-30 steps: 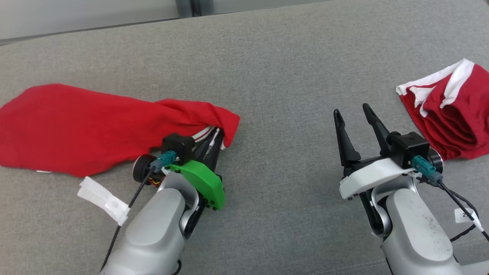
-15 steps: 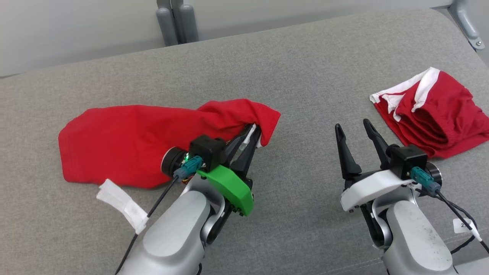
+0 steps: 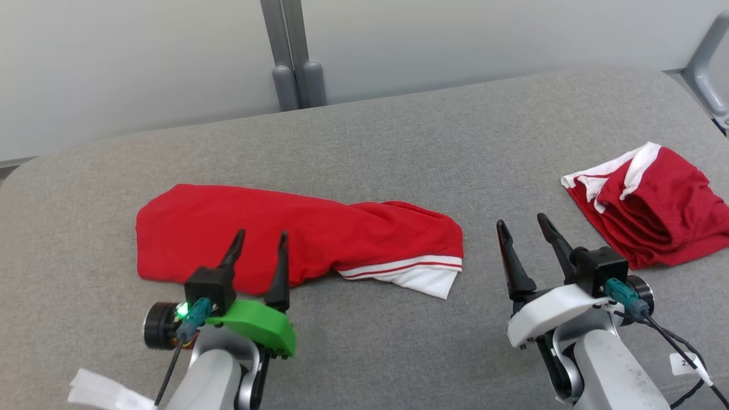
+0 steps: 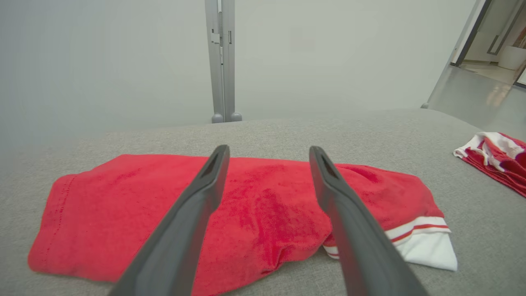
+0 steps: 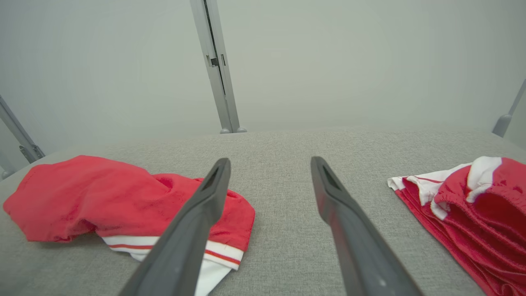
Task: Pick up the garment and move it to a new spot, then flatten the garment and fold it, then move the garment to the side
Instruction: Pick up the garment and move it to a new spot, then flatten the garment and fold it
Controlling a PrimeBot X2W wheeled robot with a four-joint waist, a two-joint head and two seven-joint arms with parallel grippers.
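Having gripped the red garment (image 3: 319,236) 1 second ago, the left gripper (image 3: 261,232) now stands wide open and empty, leaving it stretched out on the grey cushion (image 3: 398,131), so flattening likely comes next; the right gripper (image 3: 521,221) gapes empty too.

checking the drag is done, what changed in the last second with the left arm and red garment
The left gripper, shut on the striped end of the red garment a second ago, pulled it rightward, opened its fingers and drew back; the garment lies free on the grey surface. The head camera tilted up. Unchanged: right gripper open and empty, second garment crumpled at right.
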